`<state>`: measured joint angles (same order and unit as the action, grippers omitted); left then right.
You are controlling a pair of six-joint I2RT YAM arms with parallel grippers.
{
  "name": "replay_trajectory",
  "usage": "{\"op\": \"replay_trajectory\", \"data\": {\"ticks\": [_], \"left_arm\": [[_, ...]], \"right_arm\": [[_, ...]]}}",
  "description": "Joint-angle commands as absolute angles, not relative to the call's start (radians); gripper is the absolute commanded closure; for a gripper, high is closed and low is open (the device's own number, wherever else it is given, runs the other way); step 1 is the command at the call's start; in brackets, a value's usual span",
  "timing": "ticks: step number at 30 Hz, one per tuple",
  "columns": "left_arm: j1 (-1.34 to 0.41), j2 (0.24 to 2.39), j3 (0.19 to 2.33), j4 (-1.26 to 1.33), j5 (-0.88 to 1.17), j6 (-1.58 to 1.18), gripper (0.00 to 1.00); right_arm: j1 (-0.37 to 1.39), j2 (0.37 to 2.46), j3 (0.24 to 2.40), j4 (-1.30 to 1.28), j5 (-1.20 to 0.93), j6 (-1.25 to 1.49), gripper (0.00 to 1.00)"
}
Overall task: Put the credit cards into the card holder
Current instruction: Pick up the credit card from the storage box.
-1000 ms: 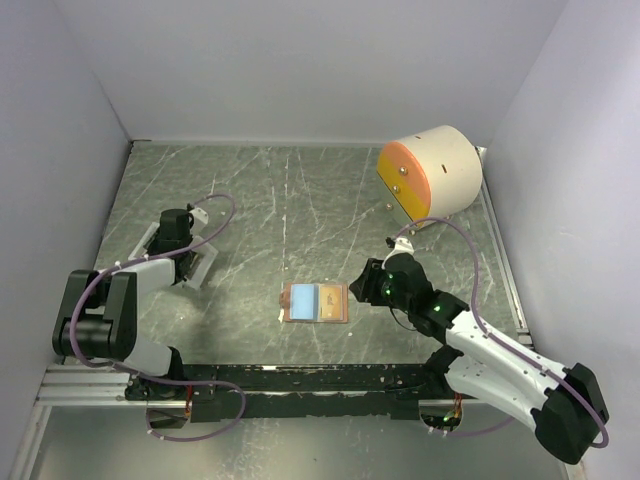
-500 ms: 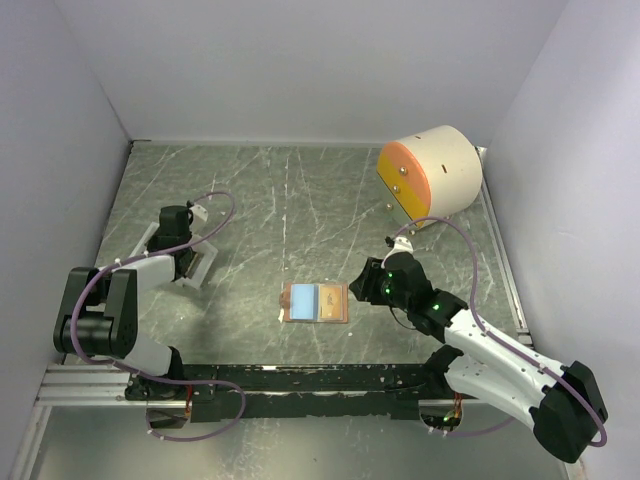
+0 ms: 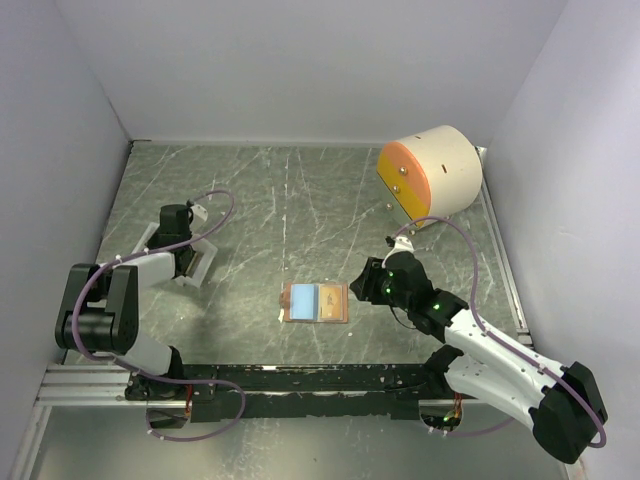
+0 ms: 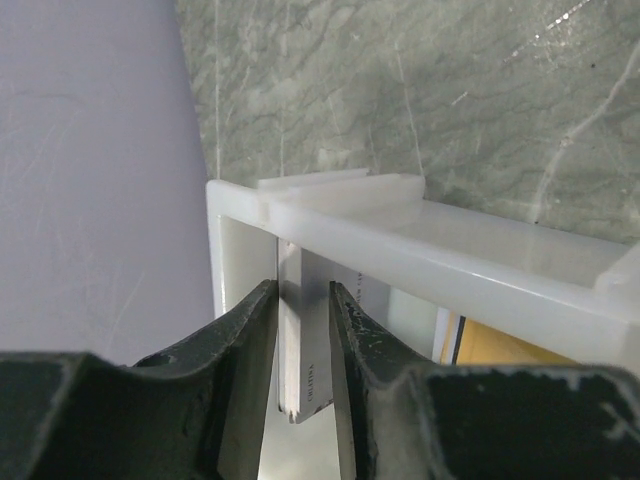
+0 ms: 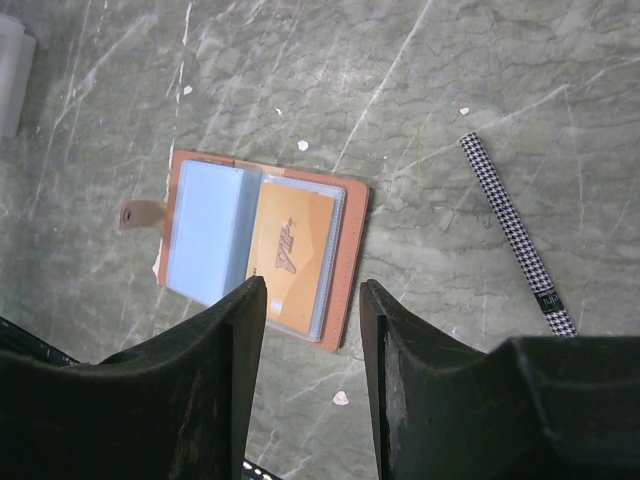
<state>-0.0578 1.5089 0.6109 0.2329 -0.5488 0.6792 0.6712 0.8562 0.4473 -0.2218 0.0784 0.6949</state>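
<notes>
The card holder (image 3: 315, 302) lies open on the table, salmon-brown, with a light blue card (image 5: 205, 232) and an orange card (image 5: 290, 260) in its clear pockets. My right gripper (image 5: 312, 300) is open and empty, hovering over the holder's right edge; it also shows in the top view (image 3: 362, 285). My left gripper (image 4: 303, 330) is at the white tray (image 4: 430, 240) on the left (image 3: 197, 262). Its fingers are partly open around a pale grey card (image 4: 303, 350) standing on edge in the tray. Another orange card (image 4: 500, 345) shows behind the tray's rim.
A big cream cylinder with an orange face (image 3: 430, 175) stands at the back right. A black-and-white checked pen (image 5: 515, 235) lies right of the holder. Grey walls close in the left, back and right sides.
The left gripper has shifted very slightly toward the back at the tray. The right arm and the card holder have not visibly moved.
</notes>
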Motion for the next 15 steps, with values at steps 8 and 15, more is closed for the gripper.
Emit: {"op": "replay_trajectory", "data": {"ticks": [8,15], "left_arm": [[-0.04,1.549,0.628,0.219,-0.528,0.666,0.59],[-0.04,1.552,0.659,0.222,-0.569,0.697,0.66]], "right_arm": [[0.656,0.853,0.47,-0.197,0.074,0.676,0.57],[0.651,0.853,0.465,-0.195,0.076,0.674,0.57]]}}
